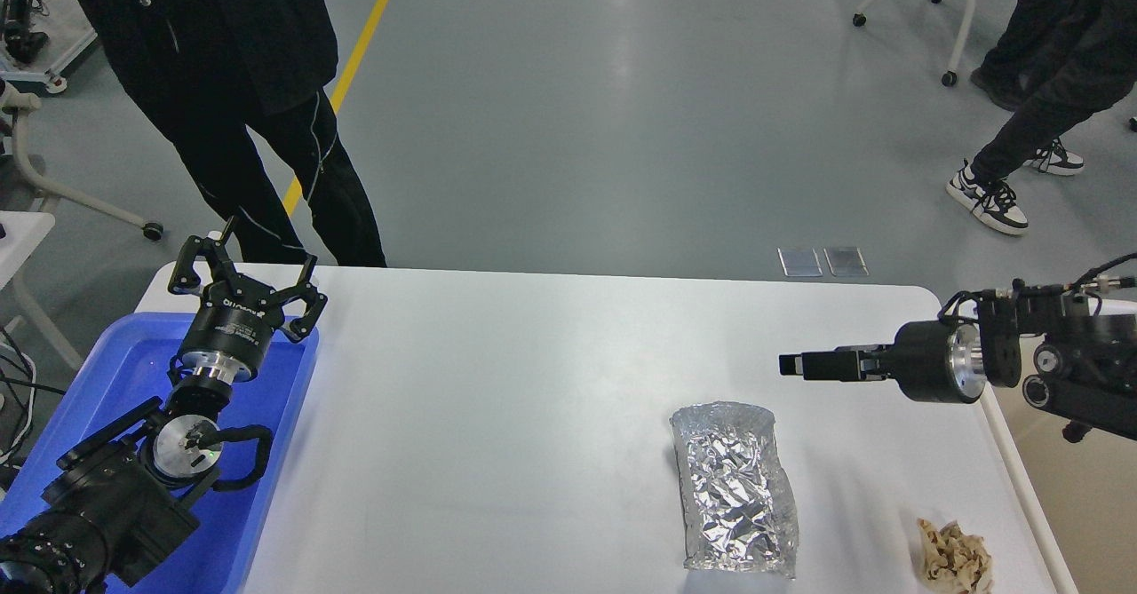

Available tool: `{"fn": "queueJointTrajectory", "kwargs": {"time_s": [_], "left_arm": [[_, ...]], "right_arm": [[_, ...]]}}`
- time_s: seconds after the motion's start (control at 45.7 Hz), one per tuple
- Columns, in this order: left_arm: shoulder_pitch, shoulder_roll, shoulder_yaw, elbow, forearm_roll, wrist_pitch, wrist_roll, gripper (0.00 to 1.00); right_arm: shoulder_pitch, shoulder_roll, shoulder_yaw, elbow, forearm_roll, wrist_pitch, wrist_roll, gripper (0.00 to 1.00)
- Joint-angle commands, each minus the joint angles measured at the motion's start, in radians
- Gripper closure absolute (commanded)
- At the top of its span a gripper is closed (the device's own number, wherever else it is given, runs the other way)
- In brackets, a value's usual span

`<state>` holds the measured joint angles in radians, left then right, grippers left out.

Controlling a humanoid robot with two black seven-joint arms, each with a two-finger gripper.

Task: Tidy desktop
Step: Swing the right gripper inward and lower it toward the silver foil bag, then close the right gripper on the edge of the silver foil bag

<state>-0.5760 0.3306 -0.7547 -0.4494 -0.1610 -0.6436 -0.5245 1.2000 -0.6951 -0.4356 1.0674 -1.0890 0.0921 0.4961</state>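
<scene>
1. The white bench [533, 381] fills the lower middle of the head view, its far edge facing a grey floor where people stand and sit; it carries only two loose items, both toward its near right corner.

2. A crumpled silver foil bag [733, 487] lies flat right of centre, open mouth toward the far side; a small wad of brown paper [955, 558] sits near it, close to the bench's right edge and apart from the bag.

3. The left tool [244, 274] hangs over the far end of a blue tray [284, 452] at the bench's left side, its fingers spread wide and holding nothing.

4. The right tool [795, 365] reaches in slanting down from the right, above the bench and beyond the foil bag, touching neither item. Seen edge-on and dark, its fingers cannot be told apart, so whether it is open or closed cannot be told; nothing is visibly held.

5. The foil bag looks light, thin and easily crushed, and probably slick; a pinch on its raised open rim or a creased edge seems the surest hold.

6. The paper wad looks light and soft, likely to yield under a squeeze across its middle.

7. Clearing has barely begun, by appearances: both items remain on the bench.
</scene>
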Motion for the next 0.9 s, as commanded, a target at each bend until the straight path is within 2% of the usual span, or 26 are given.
{"fn": "queueJointTrajectory", "kwargs": {"time_s": [0.0,0.263,0.876], "left_arm": [[-0.001,-0.001,0.000,0.000,0.000,-0.001,0.000,0.00],[-0.001,-0.001,0.000,0.000,0.000,-0.001,0.000,0.00],[0.001,-0.001,0.000,0.000,0.000,-0.001,0.000,0.00]], "right_arm": [[-0.065,0.086,-0.043,-0.001,-0.055,-0.009,-0.005,0.00],[-0.155,0.111,-0.043,-0.080,-0.057,-0.038,-0.005,0.00],[-0.220,0.132,-0.026,-0.080,-0.049,-0.084,-0.005,0.00]]}}
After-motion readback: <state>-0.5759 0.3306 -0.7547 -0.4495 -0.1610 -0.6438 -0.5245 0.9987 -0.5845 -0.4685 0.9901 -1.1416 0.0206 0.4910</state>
